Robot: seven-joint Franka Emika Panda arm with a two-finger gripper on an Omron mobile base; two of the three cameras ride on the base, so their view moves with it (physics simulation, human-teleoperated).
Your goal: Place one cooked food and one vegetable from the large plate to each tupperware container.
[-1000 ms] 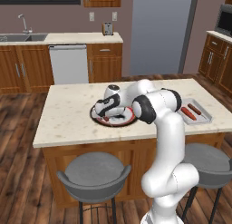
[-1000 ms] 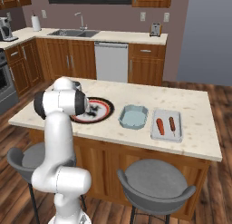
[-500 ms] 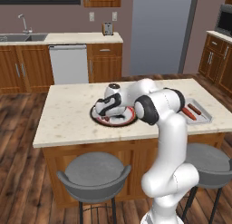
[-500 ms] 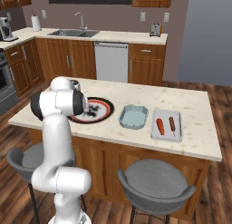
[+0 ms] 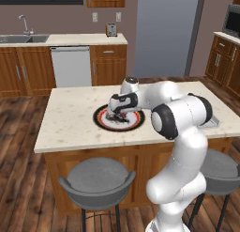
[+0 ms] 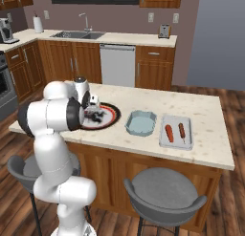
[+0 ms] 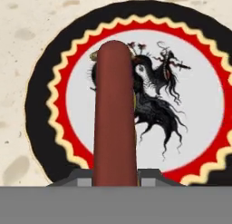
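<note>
Currently, item one: my gripper (image 7: 115,180) hangs low over the large plate (image 7: 41,82), closed on a brown sausage (image 7: 114,114) that stands up between its tips in the hand view; I hold it near one end. I judge the sausage light, firm with a little give, and smooth-skinned, so it could slip or swing; a hold nearer its middle would carry it more steadily.

Item two: the plate sits on the island counter (image 5: 70,118), toward its left side in the right base view. Its white centre shows dark markings, and I see no other food on it there.

Item three: a tupperware tub and a flat metal baking tray. The tub (image 6: 141,123) lies just right of the plate and looks empty. The tray (image 6: 176,131) lies beside it, further right, and holds a carrot-like piece (image 6: 169,133) and a sausage-like piece (image 6: 182,130).

Item four: surroundings. Two grey stools (image 6: 165,192) stand near the island. I judge the path from plate to tub unobstructed, the arm's own bulk aside.
</note>
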